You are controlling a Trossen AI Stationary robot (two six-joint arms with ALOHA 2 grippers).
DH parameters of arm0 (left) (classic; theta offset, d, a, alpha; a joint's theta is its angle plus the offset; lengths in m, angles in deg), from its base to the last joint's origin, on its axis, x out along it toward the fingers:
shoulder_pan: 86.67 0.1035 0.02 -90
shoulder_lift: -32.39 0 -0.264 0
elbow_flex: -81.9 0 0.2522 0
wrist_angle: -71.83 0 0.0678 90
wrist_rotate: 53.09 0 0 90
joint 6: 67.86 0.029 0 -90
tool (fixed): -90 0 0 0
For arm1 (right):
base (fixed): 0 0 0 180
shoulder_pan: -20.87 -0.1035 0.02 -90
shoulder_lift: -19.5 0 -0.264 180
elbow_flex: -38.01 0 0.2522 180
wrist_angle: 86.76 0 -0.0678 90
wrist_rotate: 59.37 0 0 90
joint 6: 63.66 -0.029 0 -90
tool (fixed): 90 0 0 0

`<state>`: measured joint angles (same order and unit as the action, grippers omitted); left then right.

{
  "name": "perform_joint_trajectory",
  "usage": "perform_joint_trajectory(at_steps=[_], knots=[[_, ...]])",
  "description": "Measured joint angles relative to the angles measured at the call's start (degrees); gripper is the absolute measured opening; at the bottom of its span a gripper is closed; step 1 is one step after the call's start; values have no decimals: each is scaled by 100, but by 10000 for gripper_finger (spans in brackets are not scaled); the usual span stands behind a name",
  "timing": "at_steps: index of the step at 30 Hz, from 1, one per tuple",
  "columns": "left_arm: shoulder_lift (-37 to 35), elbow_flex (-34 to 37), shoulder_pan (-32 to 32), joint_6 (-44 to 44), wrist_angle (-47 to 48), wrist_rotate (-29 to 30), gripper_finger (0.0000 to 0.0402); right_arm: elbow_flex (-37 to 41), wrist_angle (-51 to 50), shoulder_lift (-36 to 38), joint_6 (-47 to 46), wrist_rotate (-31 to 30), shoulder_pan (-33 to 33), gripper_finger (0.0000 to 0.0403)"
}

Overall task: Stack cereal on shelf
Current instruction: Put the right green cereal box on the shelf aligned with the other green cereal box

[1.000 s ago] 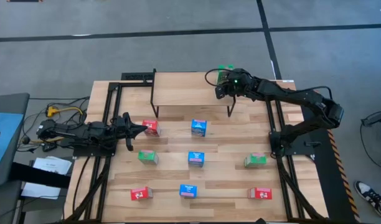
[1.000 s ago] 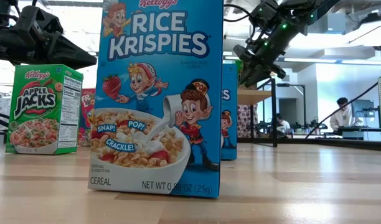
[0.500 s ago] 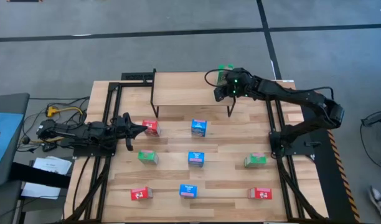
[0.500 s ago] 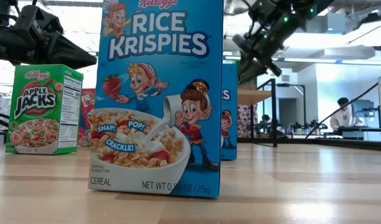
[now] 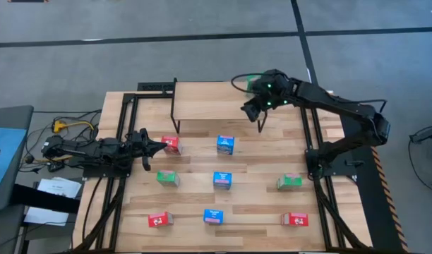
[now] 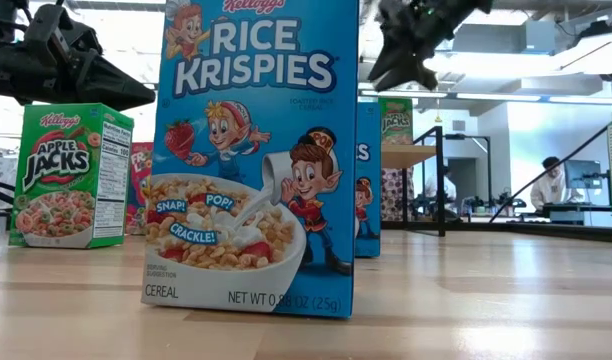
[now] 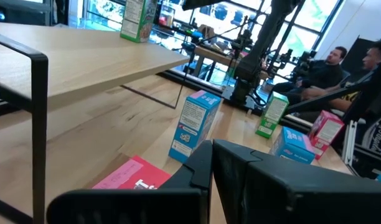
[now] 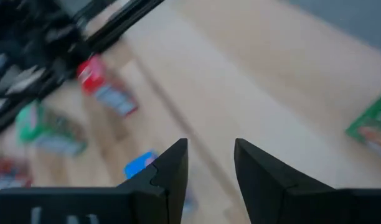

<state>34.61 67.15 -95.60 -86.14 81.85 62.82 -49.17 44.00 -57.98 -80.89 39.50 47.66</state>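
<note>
1. Slatted light-wood tabletop [image 5: 195,190] on a black frame, grey floor all round; beyond it in the low view a bright room with benches and a seated person [image 6: 552,186] at about 3 o'clock.
2. Low shelf [image 5: 209,100] at the table's 12 o'clock edge: pale smooth rectangular top, thin black metal legs.
3. One green cereal box [image 6: 395,121] upright on the shelf top, at its 2 o'clock corner (green with a printed front, seen also in the left wrist view).
4. Eight more small cardboard boxes on the table in three rows: red box [image 5: 171,144] and blue box [image 5: 226,144] nearest the shelf; green, blue, green in the middle row; red, blue, red along the 6 o'clock edge.
5. Right gripper [image 5: 253,109] above the shelf's 3 o'clock end, fingers [image 8: 169,171] slightly parted with nothing between them.
6. Left gripper [image 5: 157,147] well above the table at 9 o'clock, pressed together, tips just beside the red box.
</note>
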Motion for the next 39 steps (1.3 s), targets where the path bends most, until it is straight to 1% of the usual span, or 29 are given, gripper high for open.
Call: perform_joint_trajectory(at_steps=[3,9,13,17,23,27,32,39], knots=[[1,-1,0,-4,-5,-1,0,-331,-687,0,229,209,-56,175],[-1,-1,0,-301,-5,-2,0,-999,-2092,0,801,215,-318,232],[1,0,0,-891,-7,18,0,-1406,-3085,0,871,215,-552,264],[1,0,0,-1240,-5,36,0,-1633,-4070,0,851,213,-828,275],[1,0,2,-1255,-5,36,0,-1640,-5428,-7,758,200,-1281,277],[1,-1,1,-1375,-5,38,0,-1512,-5408,-5,374,215,-1614,277],[-1,-2,0,-1414,-5,40,0,-1205,-5462,63,312,301,-2028,277],[0,-2,0,-1412,-5,42,0,-623,-5447,277,146,324,-2912,277]])
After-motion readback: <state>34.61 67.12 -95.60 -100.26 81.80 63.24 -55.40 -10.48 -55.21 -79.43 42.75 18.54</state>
